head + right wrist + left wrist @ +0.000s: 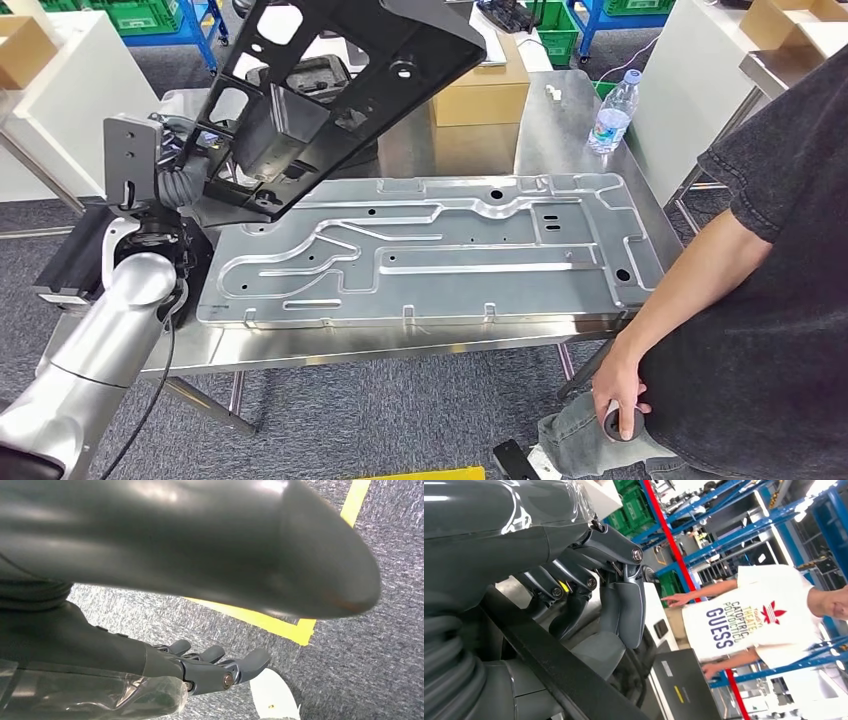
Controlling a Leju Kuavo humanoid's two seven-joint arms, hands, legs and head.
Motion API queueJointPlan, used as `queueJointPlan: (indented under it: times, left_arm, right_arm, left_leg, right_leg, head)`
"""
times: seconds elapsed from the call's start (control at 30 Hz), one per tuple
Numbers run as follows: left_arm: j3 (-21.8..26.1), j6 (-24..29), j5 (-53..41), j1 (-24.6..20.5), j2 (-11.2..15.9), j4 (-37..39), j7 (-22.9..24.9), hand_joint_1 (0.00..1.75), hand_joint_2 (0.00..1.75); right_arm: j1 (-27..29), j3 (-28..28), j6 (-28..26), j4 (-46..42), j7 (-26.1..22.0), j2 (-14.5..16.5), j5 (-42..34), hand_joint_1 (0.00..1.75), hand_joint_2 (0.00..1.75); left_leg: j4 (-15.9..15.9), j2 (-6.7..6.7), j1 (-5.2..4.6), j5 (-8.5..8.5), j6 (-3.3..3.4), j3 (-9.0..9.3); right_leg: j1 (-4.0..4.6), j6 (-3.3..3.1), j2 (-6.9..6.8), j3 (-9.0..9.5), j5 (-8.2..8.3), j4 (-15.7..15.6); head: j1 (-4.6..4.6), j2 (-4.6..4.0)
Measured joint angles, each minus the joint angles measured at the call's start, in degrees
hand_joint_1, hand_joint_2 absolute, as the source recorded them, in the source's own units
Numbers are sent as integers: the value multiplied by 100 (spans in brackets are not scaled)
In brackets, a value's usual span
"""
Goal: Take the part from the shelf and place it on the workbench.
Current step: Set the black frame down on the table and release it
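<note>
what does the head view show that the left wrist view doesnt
Head view alone: the workbench, the grey metal panel on it, a water bottle, and a seated person's arm. Left wrist view alone: a person in a white shirt. Both: the left hand holding the black part.

Grey carpet [400, 410] covers the floor, with a yellow tape line [260, 617] crossing it. At twelve o'clock stand blue racks [205, 30] holding green crates [150, 15]; at eleven o'clock a white cabinet [75, 95]; cardboard boxes [485, 95] sit behind the steel table [560, 120].
</note>
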Motion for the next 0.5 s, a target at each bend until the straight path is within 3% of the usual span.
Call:
queueJointPlan:
  times: [0.2,0.27,0.33,0.37,0.4,0.43,0.5]
  left_arm:
    - [-11,42,-166,-41,0,108,120,175,175]
    - [-20,59,-197,-76,0,132,145,175,175]
    - [-33,69,-212,-93,0,159,164,175,175]
    - [-44,70,-223,-86,0,171,168,175,175]
    - [-56,70,-239,-76,1,184,170,175,175]
    - [-68,71,-256,-66,1,198,172,175,175]
    - [-81,75,-281,-62,2,218,178,175,175]
  right_arm:
    - [-22,-1,14,0,1,22,54,0,0]
    - [-45,-1,15,0,1,23,72,0,0]
    - [-53,-1,18,0,1,23,89,0,0]
    - [-50,-1,20,0,2,23,97,0,0]
    - [-47,-1,21,0,2,22,104,0,0]
    - [-45,-2,22,0,2,21,109,0,0]
    - [-45,-2,21,0,2,19,115,0,0]
  left_leg:
    - [-42,3,-3,-15,69,42]
    - [-79,9,36,-18,107,102]
    - [-81,11,42,-53,130,134]
    - [-80,8,43,-72,128,150]
    - [-78,3,48,-94,118,172]
    - [-76,-3,56,-119,98,206]
    - [-73,-13,78,-186,36,297]
  right_leg:
    - [-32,75,-8,-10,-55,47]
    - [-43,116,-23,-223,-275,505]
    - [-72,141,-32,-692,-585,1357]
    - [-88,151,-33,-909,-660,1692]
    - [-102,156,-34,-1032,-627,1827]
    - [-116,159,-36,-1030,-479,1718]
    - [-136,160,-49,-721,9,938]
  head:
    - [2,1]
    - [10,1]
    - [19,0]
    - [21,0]
    - [22,0]
    - [24,0]
    - [25,0]
